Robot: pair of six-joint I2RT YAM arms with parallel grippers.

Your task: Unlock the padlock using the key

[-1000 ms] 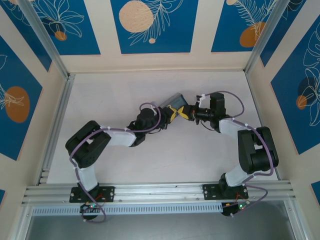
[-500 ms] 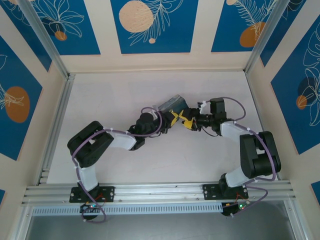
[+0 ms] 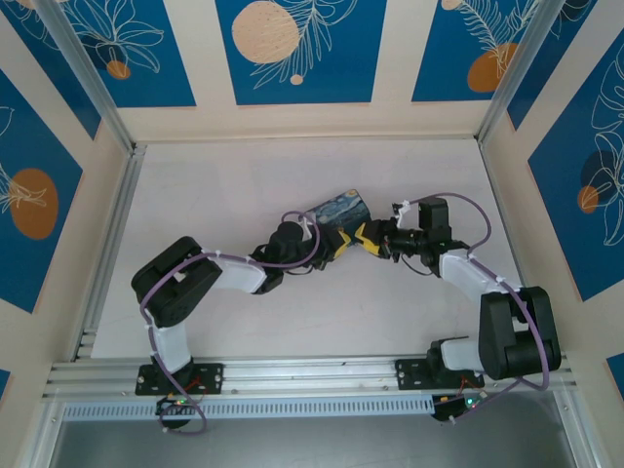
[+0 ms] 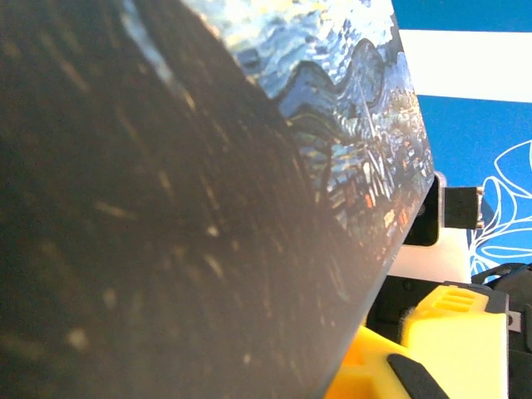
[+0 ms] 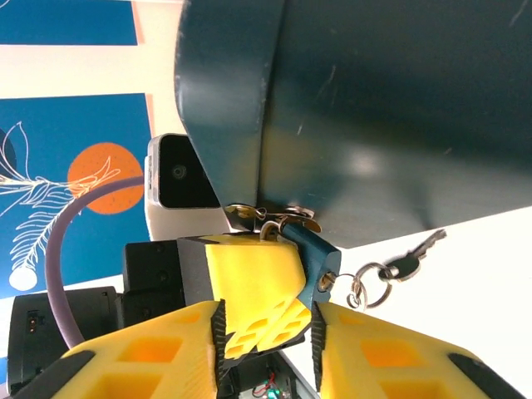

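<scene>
**Padlock on box hasp, key dangling on its ring, both grippers close in**

Top view: the box (image 3: 337, 208), starry print facing up, sits mid-table and looks tilted. The left gripper (image 3: 334, 244) is at its near edge. The right gripper (image 3: 371, 237) is just beside it, to the right. The two yellow finger sets nearly meet.

Right wrist view: the dark side of the box fills the upper frame. A brass hasp (image 5: 268, 216) is at its lower edge. The padlock (image 5: 310, 259) hangs from the hasp, body slanting down to the right, with the shackle through the hasp. I cannot tell whether the shackle is latched.

A ring (image 5: 366, 293) hangs from a small metal piece at the padlock's lower end. I cannot tell if that piece sits in the keyhole. The key (image 5: 418, 248) hangs on the ring, out to the right, clear of both fingers.

Right gripper: fingers apart, with nothing of the lock or key between them. A yellow block (image 5: 253, 287) fills the gap, and contact with it is unclear. The right finger's tip is just below the padlock.

Left wrist view: the box face is hard against the lens. Yellow finger plastic (image 4: 453, 332) shows at lower right. I cannot tell whether the left gripper is clamped or apart.
</scene>
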